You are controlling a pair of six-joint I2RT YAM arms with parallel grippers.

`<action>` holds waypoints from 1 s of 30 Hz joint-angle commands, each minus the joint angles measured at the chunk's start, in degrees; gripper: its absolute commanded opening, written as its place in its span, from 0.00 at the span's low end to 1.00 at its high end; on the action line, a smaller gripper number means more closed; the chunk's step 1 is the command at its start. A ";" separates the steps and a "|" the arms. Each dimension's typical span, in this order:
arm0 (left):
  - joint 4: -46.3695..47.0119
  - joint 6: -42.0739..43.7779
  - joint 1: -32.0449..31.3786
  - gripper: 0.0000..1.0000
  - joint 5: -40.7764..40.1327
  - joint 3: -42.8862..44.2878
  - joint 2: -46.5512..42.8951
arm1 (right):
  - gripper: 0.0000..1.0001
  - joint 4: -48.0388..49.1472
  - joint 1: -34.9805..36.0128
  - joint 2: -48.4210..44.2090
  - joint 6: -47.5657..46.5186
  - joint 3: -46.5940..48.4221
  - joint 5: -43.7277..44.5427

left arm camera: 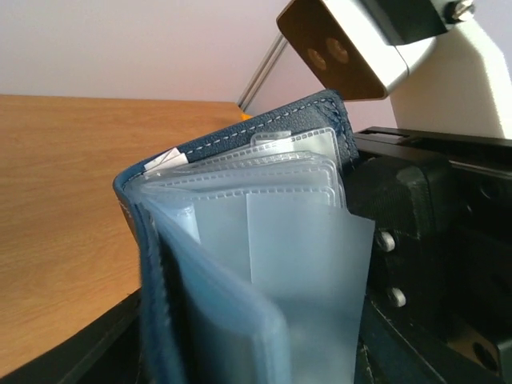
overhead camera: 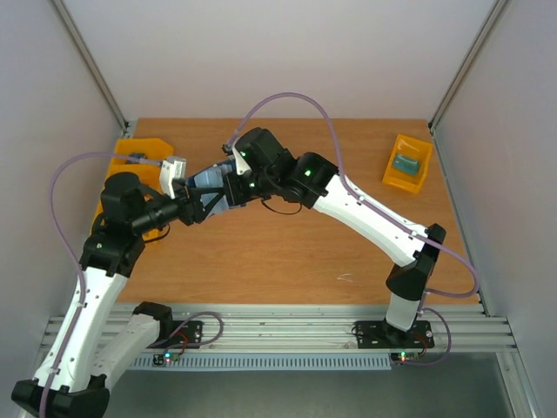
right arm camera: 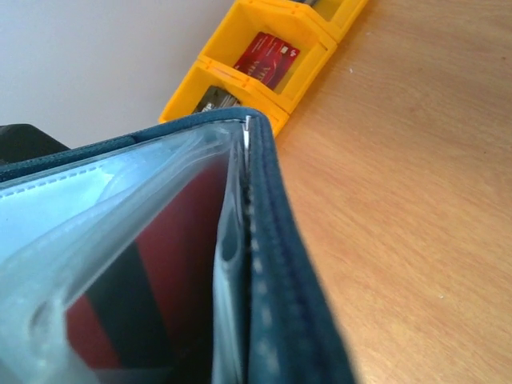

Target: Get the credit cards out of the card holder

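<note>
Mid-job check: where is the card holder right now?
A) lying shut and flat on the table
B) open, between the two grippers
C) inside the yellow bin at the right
B: the card holder sits between the left gripper and the right gripper, with its clear sleeves fanned open.

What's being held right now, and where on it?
Card holder: left end effector is part open around its lower end; right end effector sits at the cover edge, grip unclear.

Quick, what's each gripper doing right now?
Left gripper: part open around the card holder.
Right gripper: jaws hidden by the card holder, cannot tell.
</note>
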 commanded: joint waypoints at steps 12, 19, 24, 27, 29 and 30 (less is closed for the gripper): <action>-6.04 3.32 -0.05 0.69 -5.33 1.55 -1.83 | 0.01 10.38 -3.10 -9.50 -1.10 -6.35 -14.77; -5.62 2.17 0.06 0.74 -4.92 1.26 -1.63 | 0.01 11.32 -3.59 -9.34 -0.29 -7.35 -17.64; -5.43 1.00 0.06 0.85 -4.38 0.83 -0.63 | 0.01 10.99 -3.15 -8.74 -0.53 -7.18 -17.63; -5.20 0.85 0.06 0.90 -5.65 0.47 -1.11 | 0.01 10.81 -3.05 -8.76 -0.83 -7.23 -18.24; -5.51 1.27 0.06 0.90 -6.32 0.52 -1.04 | 0.01 11.40 -3.05 -8.80 -0.85 -7.43 -19.46; -5.77 1.46 0.06 0.90 -6.50 0.66 -0.95 | 0.01 11.67 -3.07 -8.84 -0.83 -7.39 -19.84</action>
